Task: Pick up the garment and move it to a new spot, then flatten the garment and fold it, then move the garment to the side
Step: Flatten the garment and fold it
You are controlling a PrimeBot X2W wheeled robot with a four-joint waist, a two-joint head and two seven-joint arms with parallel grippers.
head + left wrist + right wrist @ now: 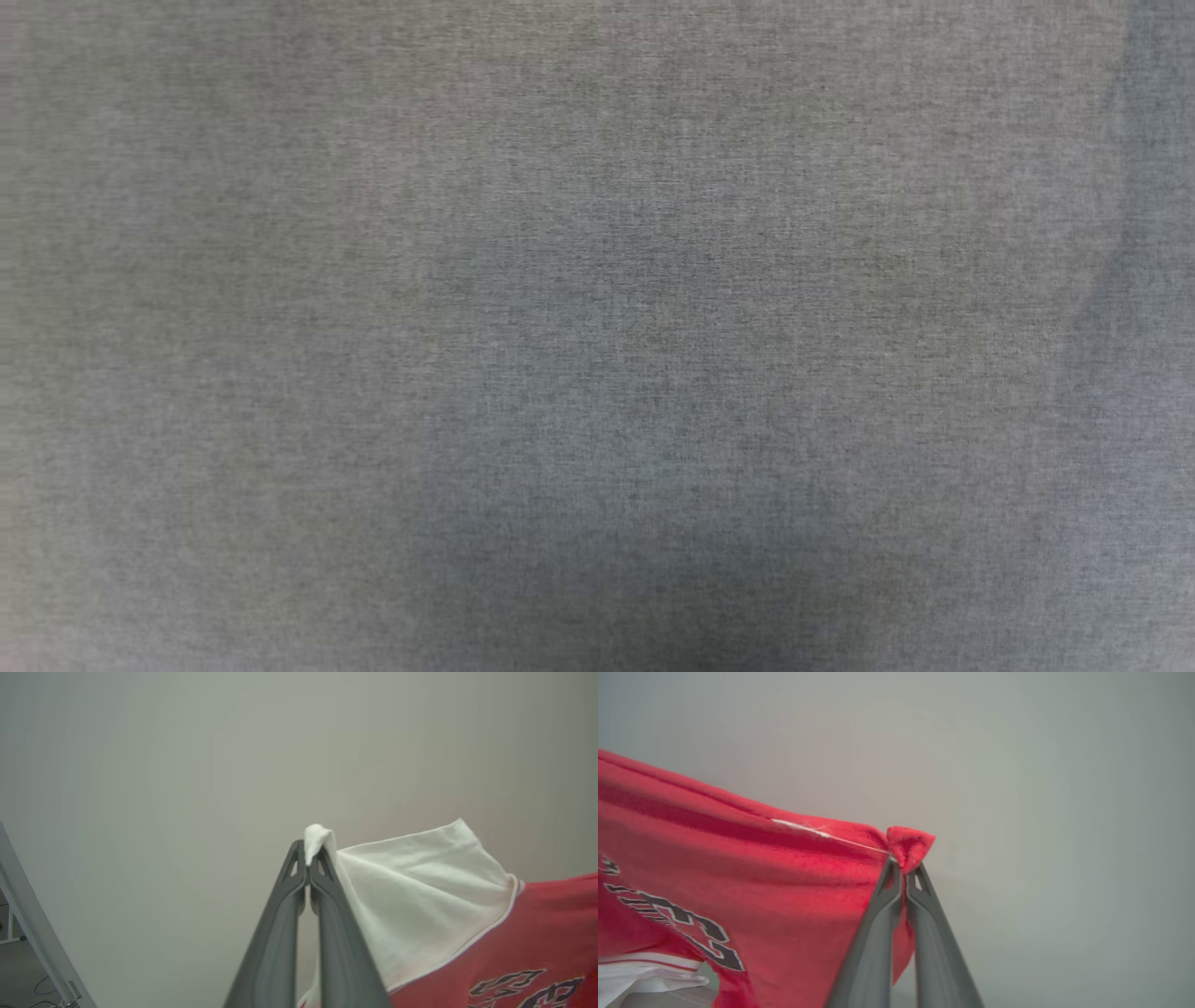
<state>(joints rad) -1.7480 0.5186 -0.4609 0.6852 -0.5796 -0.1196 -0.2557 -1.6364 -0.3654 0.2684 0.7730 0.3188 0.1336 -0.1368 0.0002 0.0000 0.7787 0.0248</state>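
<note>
My left gripper (309,857) was pinched fully closed on the tip of the white sleeve (420,891), a small tuft of cloth poking out above the fingertips at the middle of the left wrist frame. From there the garment (528,933) ran off to the lower right, white giving way to red past the seam trim. My right gripper (904,865) was likewise clamped tight, on a bunched red corner at the centre of the right wrist frame. The red body (761,872) stretched away to the left, with dark printed lettering (691,924) at the lower left. Both wrist views had a plain pale background behind the cloth, so I judged the garment was hanging in the air between my two arms and lying on nothing.

My head view gave me a blurred grey woven surface (597,336), probably the tabletop.

I judged this to be the carry to a new spot. To do it well, I needed both pinches firm and my arms well apart. That way the top edge would stay taut. Then I could lower evenly, letting the hanging end touch first and drawing back to lay the garment flat.
</note>
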